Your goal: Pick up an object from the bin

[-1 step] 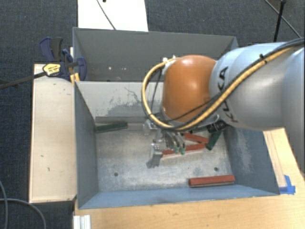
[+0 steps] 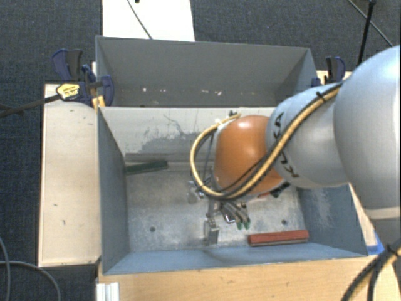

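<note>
Gripper point(image 2: 216, 223) seen just left of a flat red-brown bar point(image 2: 279, 237).
Its tip is hard to make out; whether it is parted cannot be told.

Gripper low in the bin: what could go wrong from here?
1. The gripper sits beside the red-brown bar, not over it; a grasp here may come up empty.
2. That bar lies close to the near wall of the bin, so approaching it risks hitting the wall.
</note>
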`<action>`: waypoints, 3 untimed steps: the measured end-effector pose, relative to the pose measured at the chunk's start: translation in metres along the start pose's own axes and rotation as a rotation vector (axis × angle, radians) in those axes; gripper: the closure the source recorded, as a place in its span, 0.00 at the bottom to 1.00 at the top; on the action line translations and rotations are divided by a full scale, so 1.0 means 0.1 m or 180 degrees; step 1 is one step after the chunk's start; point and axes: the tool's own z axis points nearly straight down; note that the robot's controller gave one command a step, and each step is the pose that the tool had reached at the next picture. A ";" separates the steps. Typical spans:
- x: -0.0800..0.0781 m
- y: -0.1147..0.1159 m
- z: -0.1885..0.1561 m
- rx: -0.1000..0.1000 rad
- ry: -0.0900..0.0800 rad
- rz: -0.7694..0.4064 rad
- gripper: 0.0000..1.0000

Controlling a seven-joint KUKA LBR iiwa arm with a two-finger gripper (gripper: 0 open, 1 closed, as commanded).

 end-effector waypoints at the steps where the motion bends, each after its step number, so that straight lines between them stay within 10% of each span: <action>1: 0.14 -0.59 -0.75 0.0006 -0.0041 0.0269 0.00; 2: -0.02 -0.46 0.18 -0.0003 -0.0011 -0.0819 0.00; 3: 0.12 -1.40 -0.65 0.0022 -0.0040 -0.0781 0.00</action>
